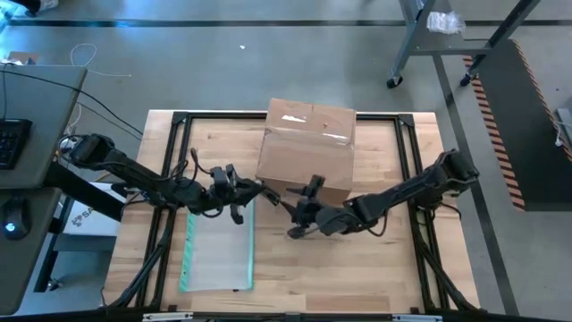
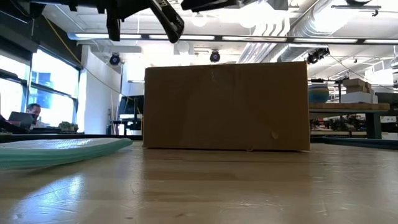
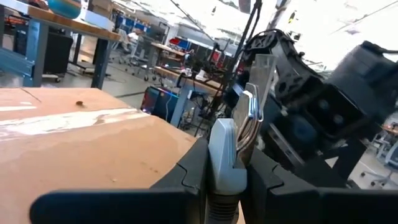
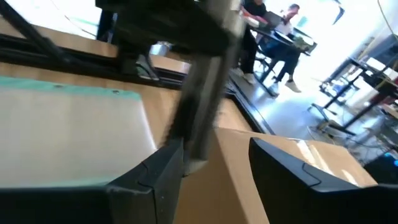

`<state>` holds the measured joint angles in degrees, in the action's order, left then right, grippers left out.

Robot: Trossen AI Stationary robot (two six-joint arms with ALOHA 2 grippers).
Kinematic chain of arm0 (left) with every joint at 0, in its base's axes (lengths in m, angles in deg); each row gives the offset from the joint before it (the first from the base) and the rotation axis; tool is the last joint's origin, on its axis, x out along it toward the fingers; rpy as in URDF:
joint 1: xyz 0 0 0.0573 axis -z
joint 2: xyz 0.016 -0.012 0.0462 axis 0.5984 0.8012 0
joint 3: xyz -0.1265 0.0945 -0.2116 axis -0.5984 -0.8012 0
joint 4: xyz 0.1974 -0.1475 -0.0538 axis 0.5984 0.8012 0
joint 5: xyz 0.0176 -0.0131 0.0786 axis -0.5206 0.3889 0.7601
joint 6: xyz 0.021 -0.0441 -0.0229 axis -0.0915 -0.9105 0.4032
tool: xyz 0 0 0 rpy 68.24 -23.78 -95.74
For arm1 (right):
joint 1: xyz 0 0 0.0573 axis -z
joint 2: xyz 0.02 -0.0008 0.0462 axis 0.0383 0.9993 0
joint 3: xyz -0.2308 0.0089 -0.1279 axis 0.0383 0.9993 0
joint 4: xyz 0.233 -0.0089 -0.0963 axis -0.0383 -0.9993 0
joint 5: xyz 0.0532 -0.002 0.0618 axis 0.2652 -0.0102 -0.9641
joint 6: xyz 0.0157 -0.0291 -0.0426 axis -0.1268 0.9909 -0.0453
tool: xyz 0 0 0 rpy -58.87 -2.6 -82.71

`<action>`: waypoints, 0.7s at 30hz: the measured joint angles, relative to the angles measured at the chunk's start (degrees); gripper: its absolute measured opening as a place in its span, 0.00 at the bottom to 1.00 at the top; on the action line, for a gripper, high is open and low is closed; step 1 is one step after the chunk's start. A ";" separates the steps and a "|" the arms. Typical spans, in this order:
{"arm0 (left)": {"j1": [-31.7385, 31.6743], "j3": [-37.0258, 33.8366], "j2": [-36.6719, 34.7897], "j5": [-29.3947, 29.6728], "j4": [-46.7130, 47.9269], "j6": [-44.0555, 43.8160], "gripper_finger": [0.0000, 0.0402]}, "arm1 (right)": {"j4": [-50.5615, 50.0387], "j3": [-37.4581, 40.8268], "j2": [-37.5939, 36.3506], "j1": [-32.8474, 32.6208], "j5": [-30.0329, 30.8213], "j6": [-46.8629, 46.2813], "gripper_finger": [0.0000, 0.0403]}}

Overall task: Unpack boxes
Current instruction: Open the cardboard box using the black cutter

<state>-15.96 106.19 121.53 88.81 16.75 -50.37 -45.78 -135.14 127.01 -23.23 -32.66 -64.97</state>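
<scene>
The brown cardboard box (image 1: 306,148) stands on its bottom at the table's far middle, its flaps closed under clear tape (image 3: 68,119). Just in front of its near side, both grippers meet above the table. My left gripper (image 1: 257,190) comes from the left and is shut on a slim grey tool (image 3: 229,149) that has a metal piece and a clear tip. My right gripper (image 1: 299,200) comes from the right and is open. The blurred tool (image 4: 200,118) stands between its fingers, close to one finger (image 4: 168,163). My left gripper pinches the tool's grey body (image 3: 225,163) between its two fingers, coming about level from the table's left. The tool sticks out past the fingertips toward the right gripper, clear of the table and the box. Whether my right gripper touches the tool, I cannot tell.
A flat clear pouch with a teal edge (image 1: 217,252) lies on the table's near left, under and in front of the left gripper. A black frame (image 1: 407,152) runs along the table's sides. A desk with a keyboard (image 1: 11,143) stands to the left.
</scene>
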 joint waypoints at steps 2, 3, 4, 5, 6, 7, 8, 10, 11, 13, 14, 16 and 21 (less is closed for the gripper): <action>-0.11 0.00 0.00 0.01 0.17 0.00 0.09 | -1.83 -1.29 0.00 1.08 -2.27 0.11 0.42; -0.22 0.00 0.00 0.01 0.14 -0.01 0.09 | -3.10 -1.98 0.00 1.59 -4.15 0.61 0.42; -0.26 0.00 0.00 0.01 0.16 0.00 0.09 | -4.13 -2.65 0.00 2.09 -5.82 1.43 0.42; -0.26 0.00 0.00 0.01 0.26 -0.02 0.09 | -4.98 -3.19 0.00 2.58 -7.57 1.77 0.42; -0.26 0.00 0.00 0.01 0.36 -0.12 0.09 | -5.97 -3.50 0.00 3.07 -8.87 1.70 0.42; -0.26 0.00 0.00 0.01 0.35 -0.24 0.09 | -7.54 -3.85 0.00 3.52 -9.76 1.26 0.42; -0.26 0.00 0.00 0.01 0.36 -0.24 0.09 | -9.20 -4.30 0.01 4.03 -10.53 0.43 0.42; -0.28 0.00 0.00 0.10 0.56 -0.22 0.09 | -11.35 -5.38 0.07 5.01 -12.55 -1.21 0.42; -0.28 0.00 0.00 0.01 0.63 -0.24 0.09 | -11.62 -5.70 0.03 5.49 -14.51 -1.22 0.42; -0.33 0.00 0.00 0.01 0.72 -0.22 0.09 | -11.29 -5.85 -0.04 6.50 -20.79 2.10 0.42; -0.48 0.00 0.00 -0.04 0.72 -0.22 0.09 | -11.34 -5.83 0.00 6.80 -24.20 3.96 0.42; -0.50 0.00 0.00 -0.70 1.02 -0.26 0.09 | -11.29 -5.78 0.02 7.21 -28.81 6.05 0.42; -0.54 0.00 -0.02 -0.46 1.08 0.02 0.10 | -10.24 -5.78 0.02 8.32 -31.22 -1.38 0.42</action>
<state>-16.50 106.19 121.51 88.35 17.83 -50.35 -56.02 -140.93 127.03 -14.92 -63.88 -66.34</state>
